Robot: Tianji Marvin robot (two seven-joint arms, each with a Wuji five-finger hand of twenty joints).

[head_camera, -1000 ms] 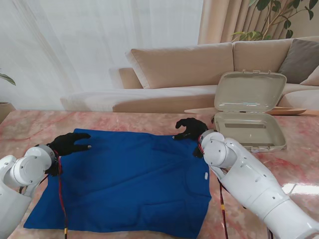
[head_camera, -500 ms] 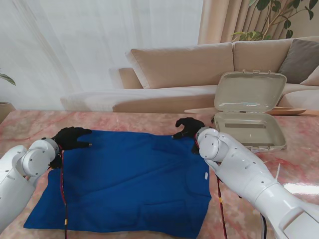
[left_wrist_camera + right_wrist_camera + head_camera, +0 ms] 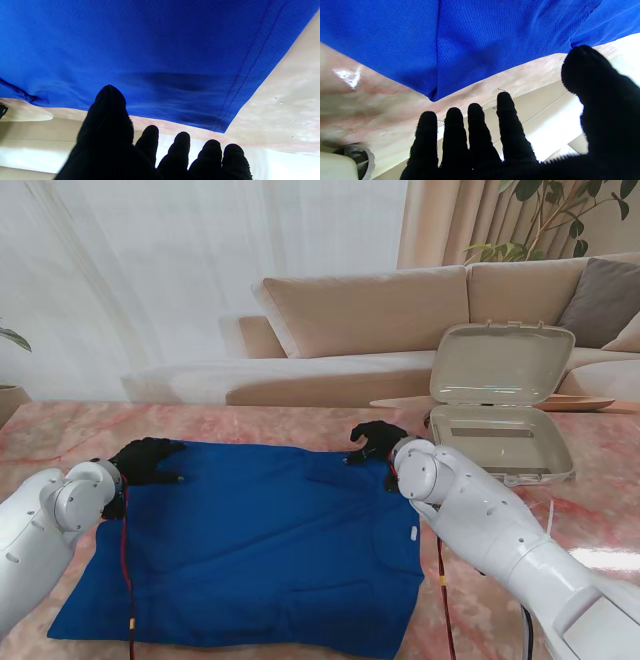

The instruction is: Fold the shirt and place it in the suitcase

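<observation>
While both gloved hands, left hand (image 3: pixel 146 460) and right hand (image 3: pixel 377 440), hover spread and empty, one blue shirt (image 3: pixel 260 540) lies flat (one suitcase (image 3: pixel 500 415) open).

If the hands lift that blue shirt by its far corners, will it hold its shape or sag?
Likely sags: the shirt lies flat and thin, with soft ripples near the hem in the left wrist view. Probably light. Its fine mesh knit may slide easily on the glossy table.
</observation>
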